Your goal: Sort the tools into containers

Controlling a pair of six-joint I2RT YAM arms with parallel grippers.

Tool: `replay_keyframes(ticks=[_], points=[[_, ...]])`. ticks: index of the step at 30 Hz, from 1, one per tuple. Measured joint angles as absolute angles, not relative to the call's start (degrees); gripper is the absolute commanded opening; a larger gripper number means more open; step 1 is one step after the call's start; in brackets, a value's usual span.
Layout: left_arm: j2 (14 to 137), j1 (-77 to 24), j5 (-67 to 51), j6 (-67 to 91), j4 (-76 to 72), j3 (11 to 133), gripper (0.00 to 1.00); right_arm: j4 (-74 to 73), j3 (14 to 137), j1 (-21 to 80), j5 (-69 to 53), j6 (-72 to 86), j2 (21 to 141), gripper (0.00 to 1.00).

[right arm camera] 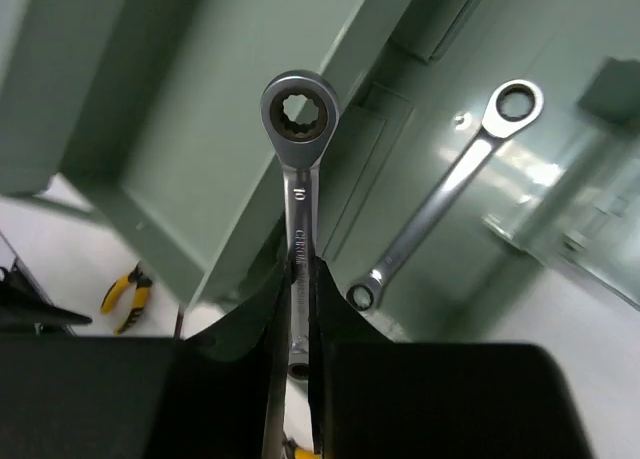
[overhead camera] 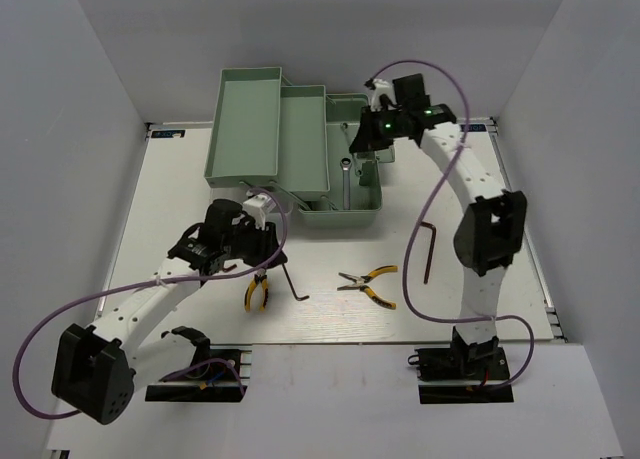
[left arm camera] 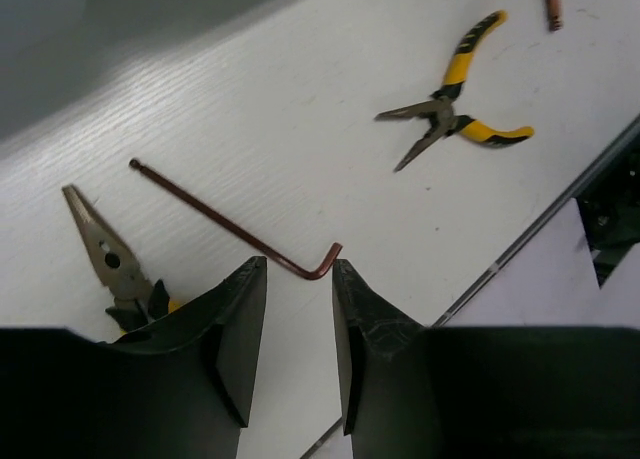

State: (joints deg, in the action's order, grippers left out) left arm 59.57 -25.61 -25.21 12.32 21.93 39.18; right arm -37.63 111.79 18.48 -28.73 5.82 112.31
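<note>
– Pliers [left arm camera: 110, 264] on the near left of the desk [overhead camera: 180, 209]: do they crowd the pick?
– They could. The left fingers [left arm camera: 258, 279] stand open, one on each side of the bent end of the brown hex key [left arm camera: 230, 224], and the pliers lie just beside one finger. If the fingers drop off-centre, I judge they could nudge the pliers or pinch only the short leg.
– And then?
– The key is thin and lies flat on the desk. A grip on the elbow alone could let it swivel or slip out on the lift.
– Further right?
– The second pliers [overhead camera: 368, 282] lie well apart near the middle, half spread. At the far side the green toolbox [overhead camera: 245, 129] stands unfolded, with a second wrench [right arm camera: 440, 199] already lying in one compartment.
– The right arm?
– The right fingers [right arm camera: 322, 309] are clamped low on the shank of the silver wrench [right arm camera: 298, 169], above the box. Held so near one end, it could pivot. Released from height, it may bounce off the second wrench or land on a tray rim. Another hex key [overhead camera: 428, 251] lies on the desk at the right.
</note>
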Motion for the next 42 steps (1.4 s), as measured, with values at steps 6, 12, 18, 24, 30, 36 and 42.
replay_keyframes(ticks=[6, 12, 18, 24, 30, 36, 42], points=[[62.26, -27.16, -17.17, 15.86, 27.09, 39.18, 0.43, -38.96, 114.78, 23.59, -22.79, 8.32, 122.85, 0.43], [67.92, -29.21, -12.21, 18.96, 29.93, 39.90, 0.43, -38.98, 112.18, 23.75, -19.81, 8.34, 120.79, 0.50], [72.49, -32.21, -8.88, 21.78, 29.98, 41.15, 0.34, -37.65, 98.54, 23.05, -11.70, 5.76, 105.41, 0.50], [80.29, -34.85, -4.21, 25.98, 31.83, 46.89, 0.31, -33.41, 79.96, 20.53, 1.17, 3.99, 88.09, 0.49], [84.58, -37.58, 1.56, 30.44, 34.00, 50.48, 0.46, -31.99, 61.78, 16.56, 4.29, 3.90, 82.56, 0.49], [87.88, -39.99, 5.58, 34.79, 34.76, 50.76, 0.47, -31.55, 55.33, 13.41, 2.85, 4.14, 80.27, 0.49], [91.77, -42.19, 8.60, 38.76, 34.13, 51.55, 0.46, -30.04, 55.16, 11.18, 1.32, 4.27, 77.73, 0.49]])
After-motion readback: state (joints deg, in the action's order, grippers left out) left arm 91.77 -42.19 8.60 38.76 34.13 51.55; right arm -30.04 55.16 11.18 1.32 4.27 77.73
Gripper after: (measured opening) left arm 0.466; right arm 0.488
